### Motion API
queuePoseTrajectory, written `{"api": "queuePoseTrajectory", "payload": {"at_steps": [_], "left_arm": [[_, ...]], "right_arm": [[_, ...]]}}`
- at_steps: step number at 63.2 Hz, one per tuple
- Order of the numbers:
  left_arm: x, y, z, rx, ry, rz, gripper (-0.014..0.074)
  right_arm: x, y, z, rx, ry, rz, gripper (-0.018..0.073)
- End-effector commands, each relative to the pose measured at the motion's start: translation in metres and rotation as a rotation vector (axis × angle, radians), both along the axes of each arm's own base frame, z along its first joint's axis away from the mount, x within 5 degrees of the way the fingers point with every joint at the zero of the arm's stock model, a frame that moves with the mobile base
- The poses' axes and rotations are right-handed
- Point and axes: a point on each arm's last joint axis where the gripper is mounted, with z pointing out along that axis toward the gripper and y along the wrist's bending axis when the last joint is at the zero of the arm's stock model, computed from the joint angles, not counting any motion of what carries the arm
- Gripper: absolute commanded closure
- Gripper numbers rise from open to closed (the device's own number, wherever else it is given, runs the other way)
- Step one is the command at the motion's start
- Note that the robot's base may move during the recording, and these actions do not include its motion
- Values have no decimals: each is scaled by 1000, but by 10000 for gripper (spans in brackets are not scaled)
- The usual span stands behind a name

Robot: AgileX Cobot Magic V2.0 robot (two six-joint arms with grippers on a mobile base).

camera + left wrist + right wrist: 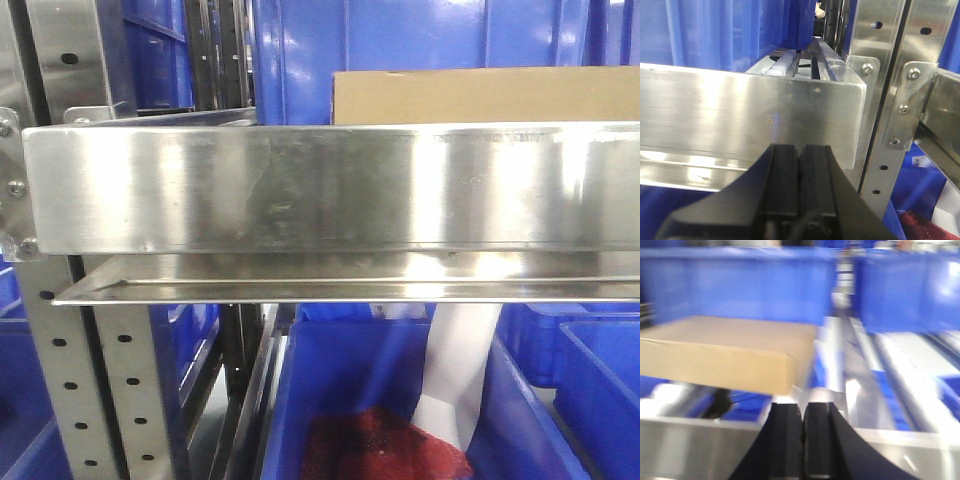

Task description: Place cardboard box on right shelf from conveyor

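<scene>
Cardboard box, plain tan and slim, lies flat on the right shelf, behind the wide brushed-steel front lip. In the front view only its upper strip shows above the lip, and it runs off the right edge of the frame. Its long side runs along the shelf front, left to right. In the blurred right wrist view the same box lies low and flat with one corner turned toward the camera and its long face stretching away to the left. A thin seam shows near the top edge of that face.

Behind the box stand blue plastic bins. Below the shelf another blue bin holds something dark red and something white. A perforated steel upright stands at the left.

Right gripper sits just in front of the shelf lip, near the box's closest corner but not touching it, its black jaws pressed together and holding nothing. Left gripper faces the end of a steel lip beside bolted uprights, its jaws also pressed together and empty.
</scene>
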Motion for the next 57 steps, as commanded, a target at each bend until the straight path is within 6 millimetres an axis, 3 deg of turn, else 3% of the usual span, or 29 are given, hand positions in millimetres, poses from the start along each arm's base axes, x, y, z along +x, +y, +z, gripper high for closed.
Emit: {"api": "queuePoseTrajectory", "payload": {"at_steps": [1,26,57], "left_arm": [[-1,0,9,-12,-98,1,715],[-1,0,9,-12,-98,1,715],[-1,0,9,-12,-98,1,715]], "right_arm": [[-6,-4,4,22,-152,-56,501],[-11,-6,-53,-18,-184,-107,501],[-11,-6,-56,-17,-155,-105,501]]}}
